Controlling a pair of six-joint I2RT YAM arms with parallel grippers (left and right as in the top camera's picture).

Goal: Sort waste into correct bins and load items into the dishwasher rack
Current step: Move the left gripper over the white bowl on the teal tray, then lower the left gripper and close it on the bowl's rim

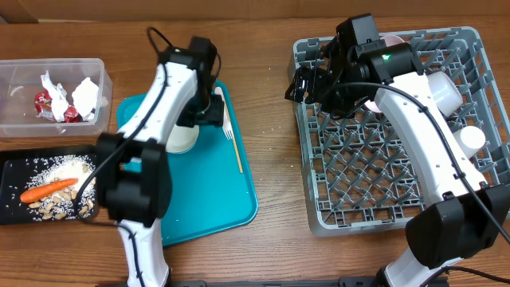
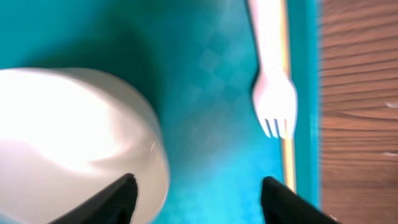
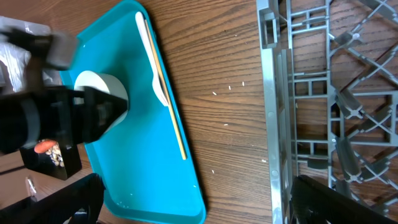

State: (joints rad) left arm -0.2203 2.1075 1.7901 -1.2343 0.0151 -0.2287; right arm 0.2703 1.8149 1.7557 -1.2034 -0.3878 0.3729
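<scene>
A white bowl and a white fork lie on the teal serving tray. My left gripper hovers open over the tray, between the bowl and the fork; it holds nothing. My right gripper is open and empty above the left edge of the grey dishwasher rack. In its wrist view it spans the bare wood between the tray and the rack. The rack holds a white cup, a white bowl and a partly hidden pink plate.
The clear tub at far left holds a red wrapper and white napkins. The black tray below it holds a carrot and rice and nut scraps. A thin yellow stick lies beside the fork.
</scene>
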